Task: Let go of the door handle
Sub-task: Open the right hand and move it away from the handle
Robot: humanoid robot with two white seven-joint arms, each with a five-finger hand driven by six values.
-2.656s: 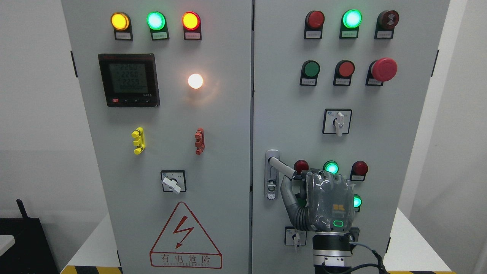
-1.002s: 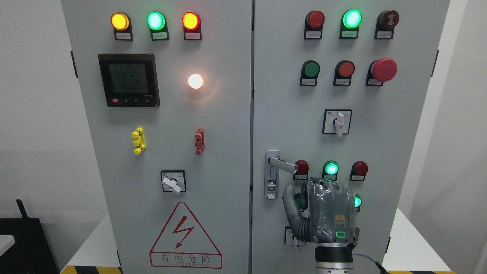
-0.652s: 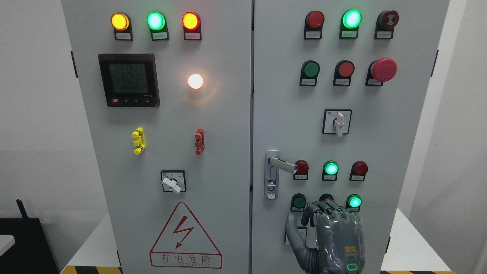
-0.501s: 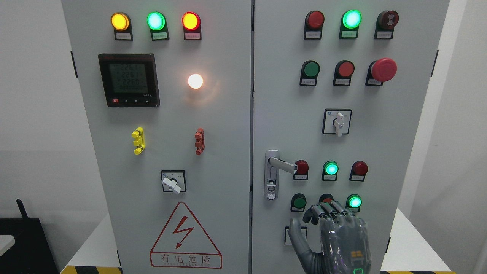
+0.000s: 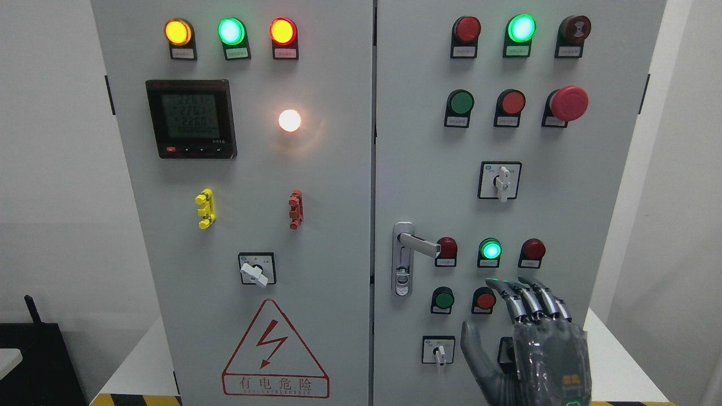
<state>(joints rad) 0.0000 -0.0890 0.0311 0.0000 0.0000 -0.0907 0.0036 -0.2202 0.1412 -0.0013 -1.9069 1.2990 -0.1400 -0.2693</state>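
Against the grey electrical cabinet door (image 5: 428,186), the right hand (image 5: 527,344) is hovering with fingers spread and empty below-right of the freed lever door handle (image 5: 418,243), risking bumping the red pushbutton (image 5: 485,300) nearby.

I see my right robot hand (image 5: 530,344) at the lower right with its fingers (image 5: 527,296) extended and holding nothing, well apart from the door handle (image 5: 418,243), which juts rightward from its plate on the right cabinet door (image 5: 428,169) near a lit green lamp (image 5: 490,249).
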